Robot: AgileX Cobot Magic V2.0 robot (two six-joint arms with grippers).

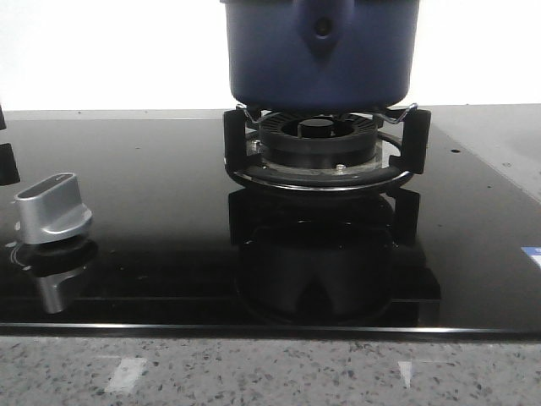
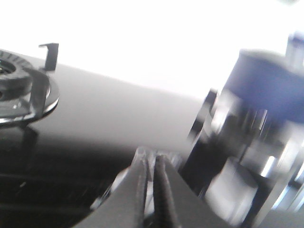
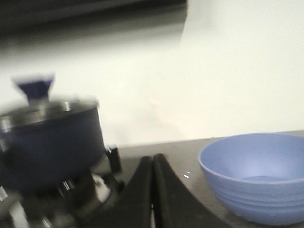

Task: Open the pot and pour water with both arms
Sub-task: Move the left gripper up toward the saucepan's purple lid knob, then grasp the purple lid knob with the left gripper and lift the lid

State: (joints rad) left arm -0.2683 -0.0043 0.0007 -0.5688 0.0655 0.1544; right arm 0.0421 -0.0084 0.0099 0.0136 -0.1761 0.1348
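The pot [image 1: 321, 52] sits on the burner stand [image 1: 325, 152] near the back edge of the black glass stove [image 1: 152, 254], lid [image 3: 45, 107] on. The left gripper [image 2: 151, 164] and the right gripper [image 3: 153, 164] are both clenched with nothing between their fingers. A blue bowl [image 3: 256, 178] stands near the right gripper, apart from the pot. A silver knob [image 1: 52, 207] sits near the stove's left edge.

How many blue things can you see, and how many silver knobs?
Blue pot: 1
Blue bowl: 1
Silver knob: 1
Total: 3
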